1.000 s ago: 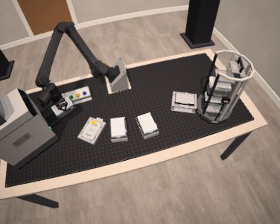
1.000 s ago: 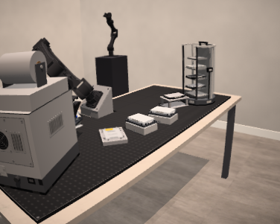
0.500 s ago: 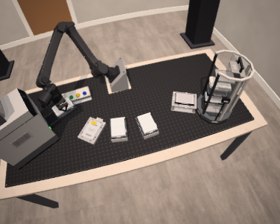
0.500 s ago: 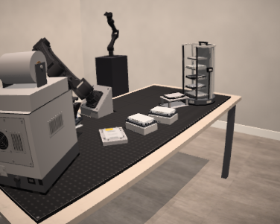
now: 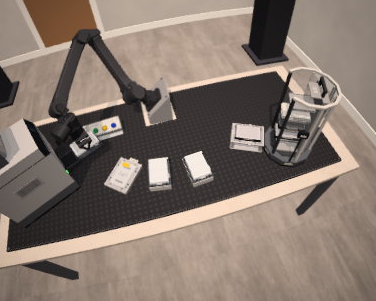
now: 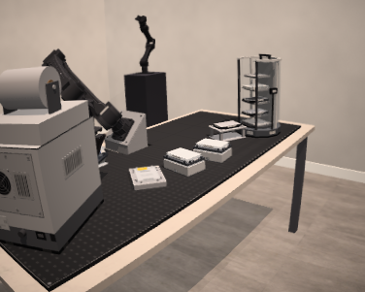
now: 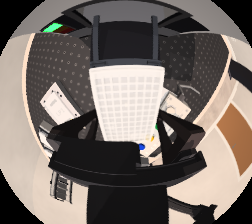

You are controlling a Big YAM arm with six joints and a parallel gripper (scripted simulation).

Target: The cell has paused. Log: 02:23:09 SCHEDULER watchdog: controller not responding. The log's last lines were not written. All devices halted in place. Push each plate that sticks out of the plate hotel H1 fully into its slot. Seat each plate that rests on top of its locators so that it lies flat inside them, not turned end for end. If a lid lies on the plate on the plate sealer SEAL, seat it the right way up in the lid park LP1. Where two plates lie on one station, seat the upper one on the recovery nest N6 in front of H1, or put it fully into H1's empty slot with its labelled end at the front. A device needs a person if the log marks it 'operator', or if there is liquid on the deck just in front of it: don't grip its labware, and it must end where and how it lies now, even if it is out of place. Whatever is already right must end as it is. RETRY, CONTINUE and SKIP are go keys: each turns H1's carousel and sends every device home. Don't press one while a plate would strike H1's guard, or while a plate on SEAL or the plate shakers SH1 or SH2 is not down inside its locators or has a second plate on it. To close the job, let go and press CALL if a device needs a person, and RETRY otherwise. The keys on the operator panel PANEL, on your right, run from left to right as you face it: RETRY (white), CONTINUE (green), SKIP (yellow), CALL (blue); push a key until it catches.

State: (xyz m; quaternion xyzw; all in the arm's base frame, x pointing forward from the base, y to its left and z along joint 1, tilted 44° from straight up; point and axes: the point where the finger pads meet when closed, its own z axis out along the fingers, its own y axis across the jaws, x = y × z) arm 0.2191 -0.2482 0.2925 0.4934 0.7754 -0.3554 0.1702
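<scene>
My gripper is shut on the long sides of a white plate with a grid top, over the dark front of the sealer SEAL. How high the plate hangs is hard to tell. The lid park LP1 bears a yellow patch. White plates lie on the two shakers; seating is too small to judge. A plate lies on nest N6. The hotel H1 holds several plates. The panel shows green, yellow and blue keys; the white one is hidden in the top view.
The sealer's tall housing stands close beside my gripper at the table's left end. H1's clear guard and dark posts rise at the right end. My arm's grey wedge base stands at the table's back edge. No liquid is discernible.
</scene>
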